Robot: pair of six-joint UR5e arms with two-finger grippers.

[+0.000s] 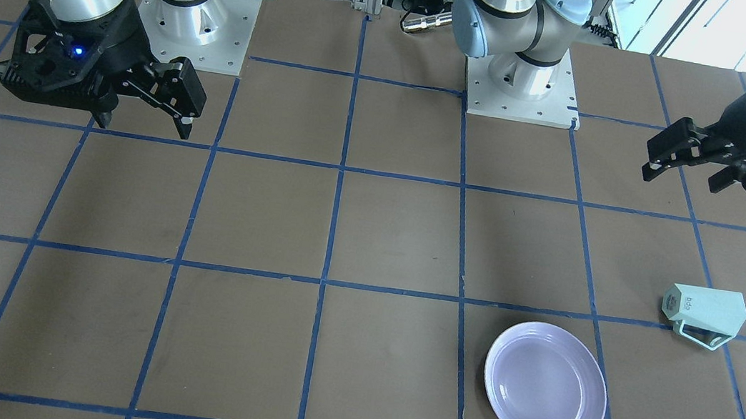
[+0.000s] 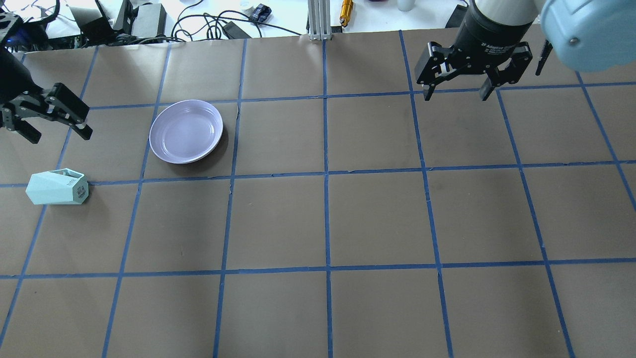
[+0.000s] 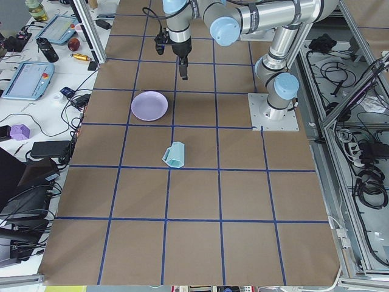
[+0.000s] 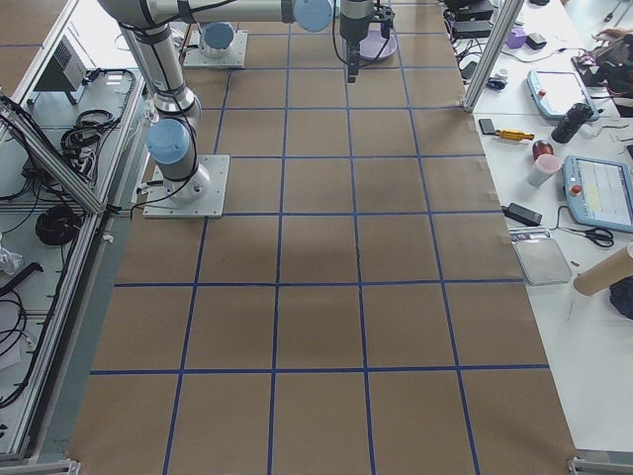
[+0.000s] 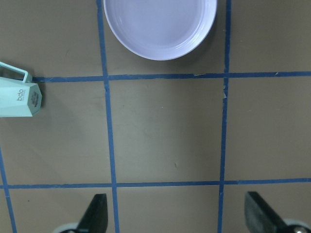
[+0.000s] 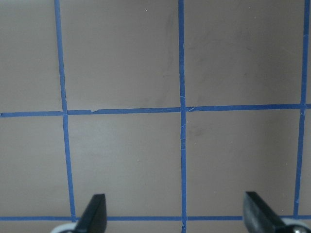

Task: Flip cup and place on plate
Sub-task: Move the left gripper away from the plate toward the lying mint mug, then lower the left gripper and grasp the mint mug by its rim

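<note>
The mint-green cup [image 1: 704,314] lies on its side on the table, base toward the plate, handle on the far side from the robot. It also shows in the overhead view [image 2: 57,188], the left wrist view [image 5: 17,94] and the exterior left view [image 3: 174,154]. The lavender plate [image 1: 546,386] sits upright and empty about one grid square from the cup [image 2: 186,131] [image 5: 160,24] [image 3: 149,105]. My left gripper [image 2: 59,135] [image 1: 683,178] is open and empty, raised above the table near the cup. My right gripper [image 2: 456,94] [image 1: 142,125] is open and empty, far away on the other side.
The table is brown paper with a blue tape grid. The two arm bases [image 1: 195,27] [image 1: 523,78] stand at the robot's edge. Cables, boxes and an orange tool [image 2: 346,7] lie beyond the far edge.
</note>
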